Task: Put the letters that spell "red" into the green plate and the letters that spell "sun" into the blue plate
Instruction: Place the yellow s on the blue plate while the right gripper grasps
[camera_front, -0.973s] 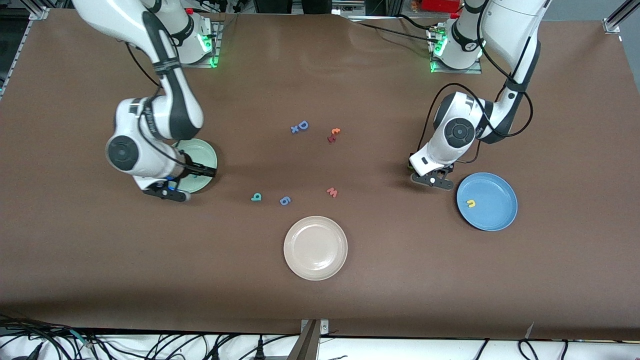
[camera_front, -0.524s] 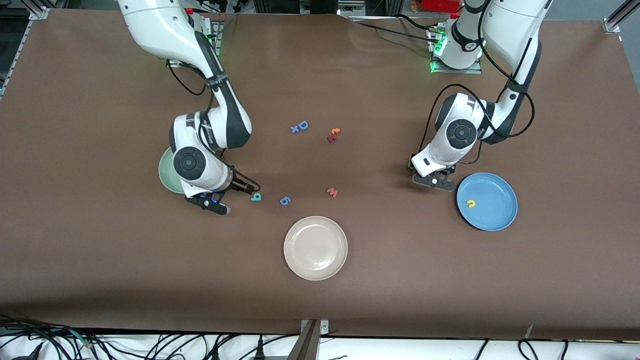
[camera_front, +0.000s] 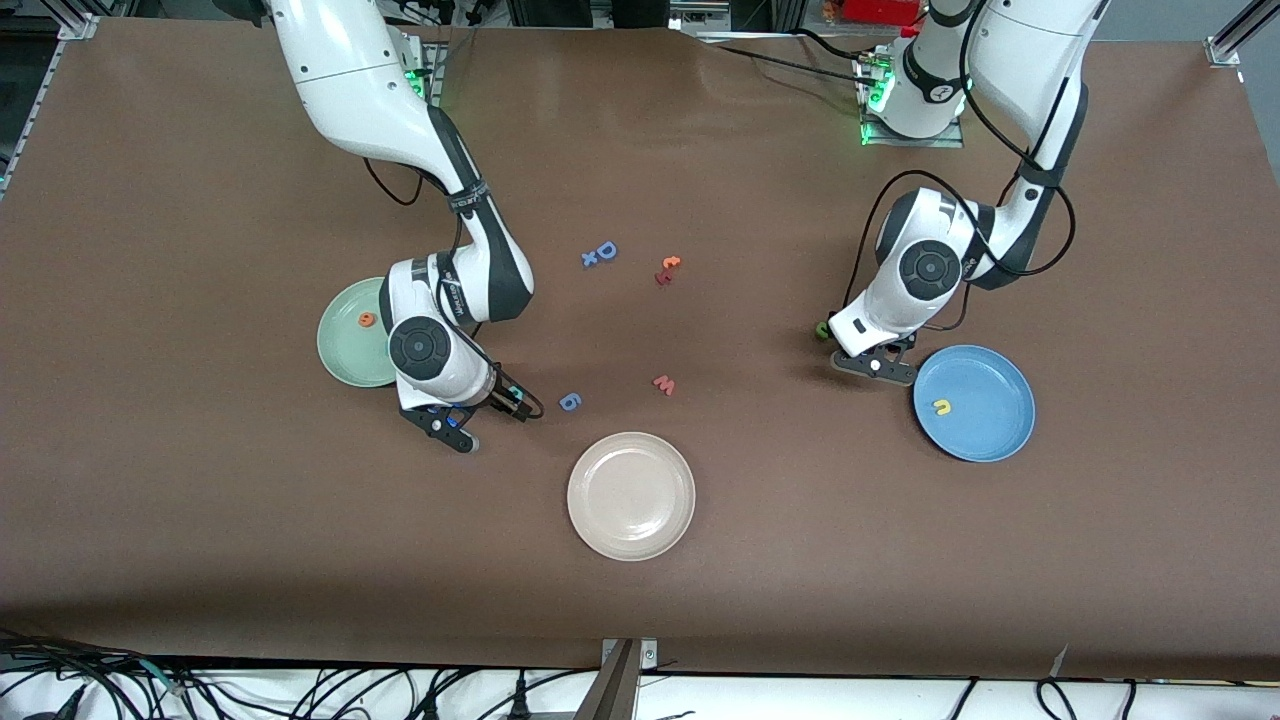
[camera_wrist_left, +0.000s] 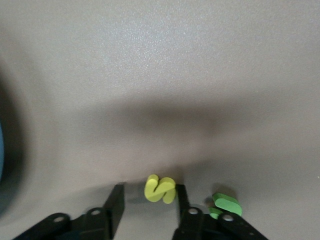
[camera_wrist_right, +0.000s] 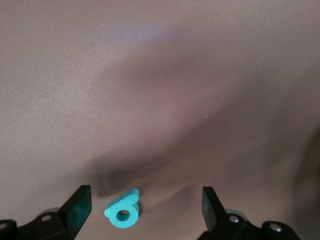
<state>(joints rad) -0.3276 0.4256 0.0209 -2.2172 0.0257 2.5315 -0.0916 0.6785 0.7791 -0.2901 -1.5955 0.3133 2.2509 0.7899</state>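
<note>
Lower middle of the frame, right gripper (camera_front: 515, 402): it hung low over the brown table (camera_front: 200, 500), between the green plate (camera_front: 338, 352) and the blue "g" (camera_front: 569, 402).
Right gripper's fingers: they stood wide apart in the right wrist view (camera_wrist_right: 145, 205), and nothing was clamped.
Teal "d" (camera_wrist_right: 122, 212): it lay flat on the table in the gap between those fingers, closer to one of them and touching neither. From the front only a speck of teal showed (camera_front: 512, 398).
Green plate: it sat toward the right arm's end of the table, partly covered by the right arm, with the orange "e" (camera_front: 367, 320) lying in it.
Left gripper (camera_front: 875, 365): it was down at the table just beside the blue plate (camera_front: 990, 445), at the plate's edge toward the right arm's end.
Left gripper's fingers: they were apart in the left wrist view (camera_wrist_left: 147, 200), with one finger against the letter and the other clear of it. It was not clamped.
Yellow "s" (camera_wrist_left: 160, 189): it stood between those fingers, against one of them.
Green "n" (camera_wrist_left: 226, 204): it lay on the table just outside that same finger and was visible beside the wrist from the front (camera_front: 822, 330).
Blue plate: it was toward the left arm's end, with the yellow "u" (camera_front: 941, 407) resting in it.
Centre of the frame: the pink "w" (camera_front: 664, 384) was there, and higher up the blue "D" and "x" (camera_front: 600, 253) and the orange "r" (camera_front: 670, 264).
Beige plate (camera_front: 631, 530): it was lowest in the frame, with nothing in it.
</note>
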